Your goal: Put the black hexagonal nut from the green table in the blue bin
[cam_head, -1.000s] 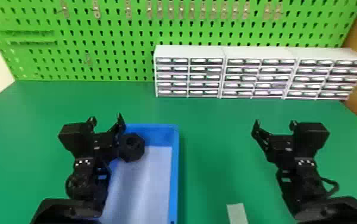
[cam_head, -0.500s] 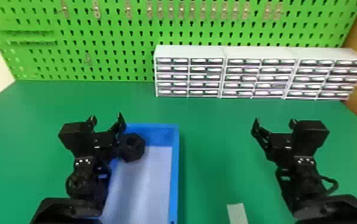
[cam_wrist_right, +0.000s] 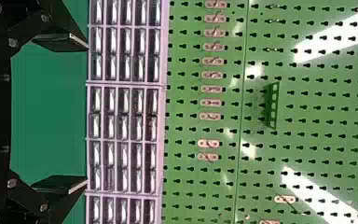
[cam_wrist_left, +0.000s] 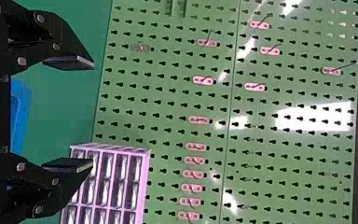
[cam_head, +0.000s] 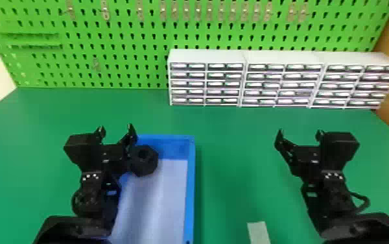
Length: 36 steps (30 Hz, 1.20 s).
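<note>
The black hexagonal nut point(cam_head: 143, 160) sits inside the blue bin point(cam_head: 190, 188), in its far left corner, close to the far wall; whether it lies flat or leans there, I cannot tell. The putting-in looks done, so the step in hand is, I judge, to leave the nut alone and clear the arms.

The left gripper point(cam_head: 116, 129) is in front of the bin's left side in the head view, its fingers wide apart with nothing between them. Its nearer finger and body overlap the nut in that view (they are well above it, not touching it). The right gripper point(cam_head: 300, 133) is parked well to the right of the bin, over the green table point(cam_head: 223, 146), also spread wide and empty.

To do this well, keep the left gripper up at this height, its fingers spread, and draw it back towards the robot and away to the left of the bin. A sideways sweep at low height could catch the bin's rim or nudge the nut in its corner. Closing the fingers is no risk, since they are well above the nut. The gripper is already well clear above the bin wall, so just check that the nut rests wholly within the rim. The right arm has no part in this.
</note>
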### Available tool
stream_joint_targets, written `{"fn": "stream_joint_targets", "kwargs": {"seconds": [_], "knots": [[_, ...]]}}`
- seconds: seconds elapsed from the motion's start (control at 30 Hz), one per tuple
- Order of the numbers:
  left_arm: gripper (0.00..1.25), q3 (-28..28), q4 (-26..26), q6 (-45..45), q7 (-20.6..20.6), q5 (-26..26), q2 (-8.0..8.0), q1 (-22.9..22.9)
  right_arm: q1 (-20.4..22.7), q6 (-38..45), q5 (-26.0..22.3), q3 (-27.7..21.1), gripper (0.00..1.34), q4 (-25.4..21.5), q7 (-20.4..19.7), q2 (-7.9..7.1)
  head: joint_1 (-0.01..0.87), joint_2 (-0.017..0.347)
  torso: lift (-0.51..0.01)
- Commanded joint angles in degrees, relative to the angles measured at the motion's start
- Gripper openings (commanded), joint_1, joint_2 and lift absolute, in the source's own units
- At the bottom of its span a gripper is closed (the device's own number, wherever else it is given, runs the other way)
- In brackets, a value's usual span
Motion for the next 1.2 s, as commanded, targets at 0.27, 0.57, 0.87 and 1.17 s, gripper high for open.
{"fn": "stream_joint_targets", "kwargs": {"seconds": [0.27,0.57,0.87,1.17], "knots": [[0.74,0.0,0.0,0.0,0.0,0.2,0.01,-0.1,0.0,0.0,0.1,-0.1,1.06,0.0,0.0,0.00,0.657,0.057,-0.095],[0.74,0.2,0.0,0.0,0.0,0.4,0.01,-0.3,-0.1,0.1,0.1,-0.2,1.06,-0.1,0.0,0.26,0.657,0.057,-0.095],[0.74,0.8,-0.1,0.0,0.0,0.4,0.01,-0.1,-0.2,0.2,0.1,0.0,1.06,0.0,0.0,0.17,0.657,0.057,-0.095],[0.74,0.9,0.0,0.0,0.0,0.5,0.01,0.1,-0.1,0.2,0.1,-0.4,1.06,-0.1,0.0,0.17,0.657,0.057,-0.095]]}}
